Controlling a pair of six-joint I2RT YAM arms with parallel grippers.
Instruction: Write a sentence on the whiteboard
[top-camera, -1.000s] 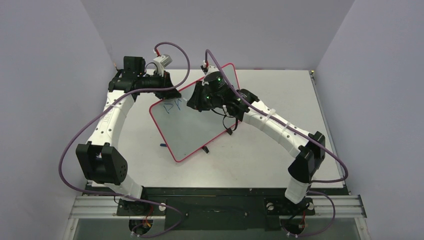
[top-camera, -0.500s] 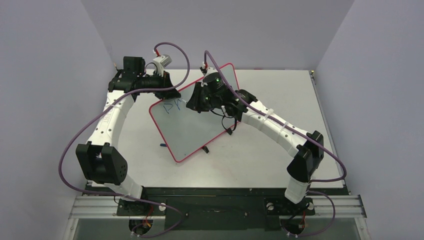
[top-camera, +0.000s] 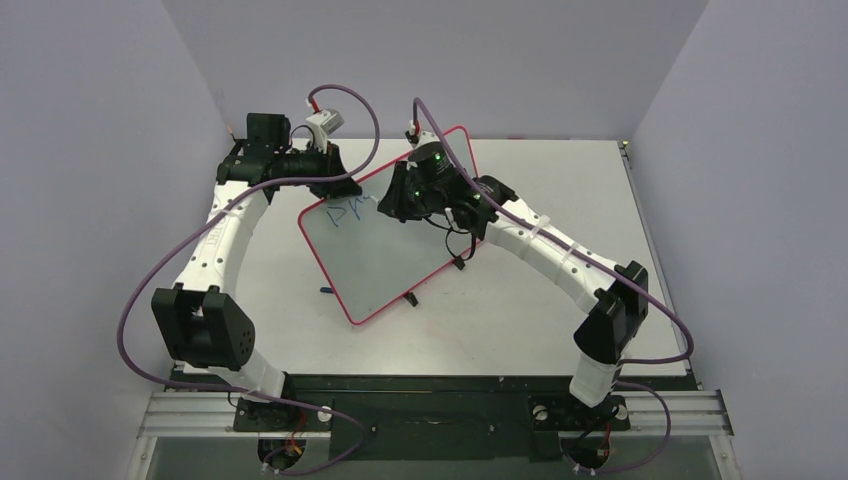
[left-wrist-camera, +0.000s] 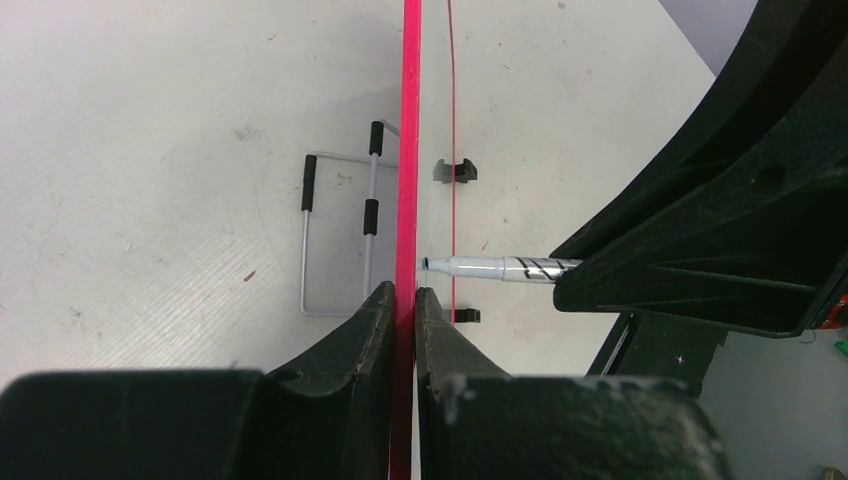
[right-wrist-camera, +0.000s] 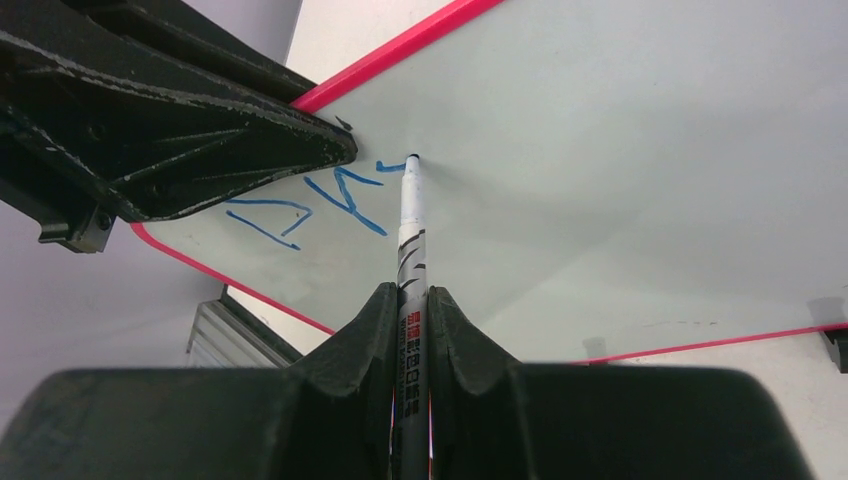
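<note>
Marker (right-wrist-camera: 410, 215) tip on the whiteboard (top-camera: 390, 270)
Left tool (left-wrist-camera: 405, 295) pinches the whiteboard's red rim; right tool (right-wrist-camera: 413, 300) clamps the marker, tip touching the board beside the blue letters (right-wrist-camera: 300, 205).

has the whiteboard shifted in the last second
No. The whiteboard has not shifted: its near corner lies as before on the tabletop, left gripper shut on its rim.

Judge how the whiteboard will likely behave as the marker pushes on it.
Probably stiff: the whiteboard looks flat though the left tool pinches only its rim. Likely light, as that pinch holds it tilted. It may pivot about the pinch where the marker presses.
</note>
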